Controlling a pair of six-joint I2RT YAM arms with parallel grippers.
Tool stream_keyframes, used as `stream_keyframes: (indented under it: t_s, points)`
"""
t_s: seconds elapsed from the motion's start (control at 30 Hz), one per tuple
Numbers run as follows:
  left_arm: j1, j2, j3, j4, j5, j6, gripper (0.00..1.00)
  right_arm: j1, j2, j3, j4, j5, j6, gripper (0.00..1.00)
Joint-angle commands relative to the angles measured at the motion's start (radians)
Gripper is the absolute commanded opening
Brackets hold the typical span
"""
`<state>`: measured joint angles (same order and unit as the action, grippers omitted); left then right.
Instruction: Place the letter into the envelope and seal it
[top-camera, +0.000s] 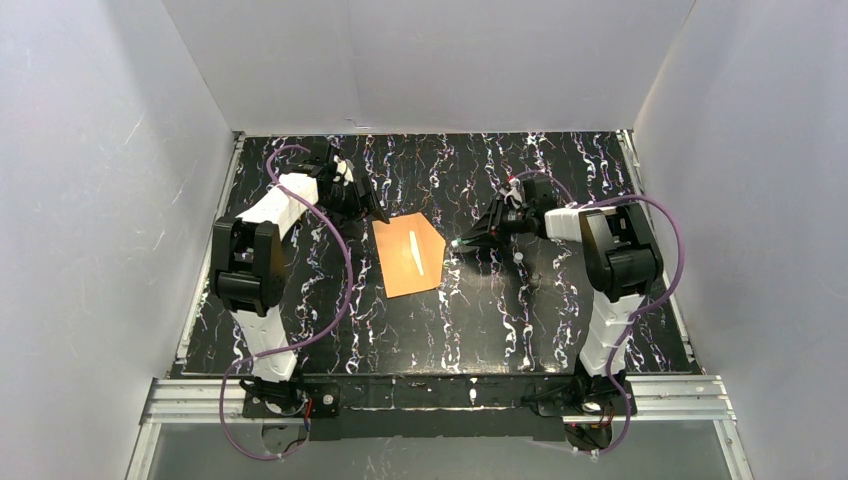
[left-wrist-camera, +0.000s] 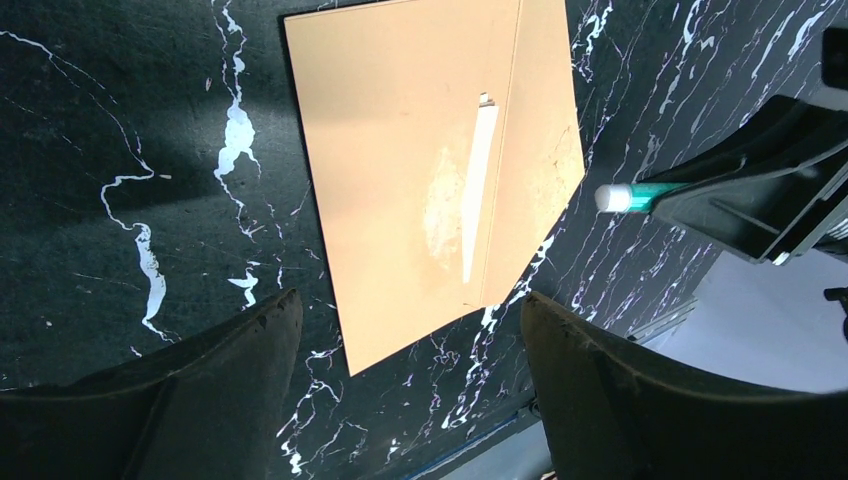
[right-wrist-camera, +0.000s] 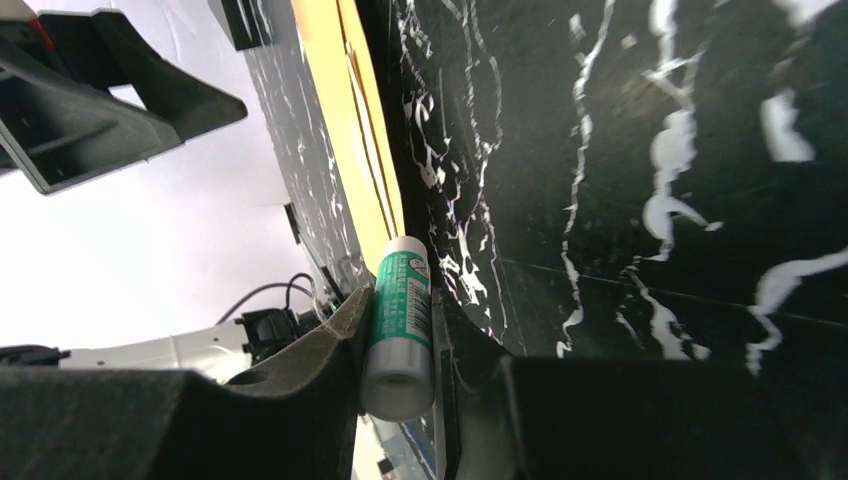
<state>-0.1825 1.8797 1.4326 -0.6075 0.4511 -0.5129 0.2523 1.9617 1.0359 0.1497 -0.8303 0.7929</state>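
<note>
The orange-brown envelope (top-camera: 408, 258) (left-wrist-camera: 400, 170) lies flat on the black marbled table, and its pointed flap (left-wrist-camera: 548, 150) spreads toward the right arm. A thin white strip (left-wrist-camera: 478, 190) runs along the envelope beside the flap's fold. My left gripper (top-camera: 372, 210) (left-wrist-camera: 410, 300) hovers over the envelope's far-left corner, open, with nothing between its fingers. My right gripper (top-camera: 465, 242) (right-wrist-camera: 400, 300) is shut on a green-and-white glue stick (right-wrist-camera: 400, 320) (left-wrist-camera: 625, 197). The stick's white tip points at the flap from just off its point. The letter shows only as the white strip in the envelope's mouth.
Grey walls enclose the table on three sides. A metal rail (top-camera: 440, 395) runs along the near edge by the arm bases. The purple cables (top-camera: 345, 270) loop beside each arm.
</note>
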Motion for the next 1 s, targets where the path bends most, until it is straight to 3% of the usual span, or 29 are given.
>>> stream_keyframes:
  t_s: [0.0, 0.13, 0.4, 0.8, 0.97]
  points:
    - [0.0, -0.029, -0.009, -0.028, -0.008, 0.014, 0.79, -0.045, 0.017, 0.09, -0.138, -0.021, -0.072, 0.09]
    - [0.0, -0.011, -0.01, -0.029, -0.003, 0.009, 0.8, -0.056, 0.06, 0.121, -0.252, -0.025, -0.132, 0.17]
    - [0.0, 0.005, -0.005, -0.032, -0.003, 0.003, 0.8, -0.064, 0.109, 0.169, -0.327, 0.011, -0.154, 0.21]
    - [0.0, 0.021, 0.007, -0.037, -0.008, 0.003, 0.8, -0.088, 0.116, 0.221, -0.479, 0.168, -0.206, 0.52]
    - [0.0, 0.025, 0.009, -0.038, -0.011, 0.007, 0.8, -0.088, 0.1, 0.243, -0.525, 0.218, -0.234, 0.54]
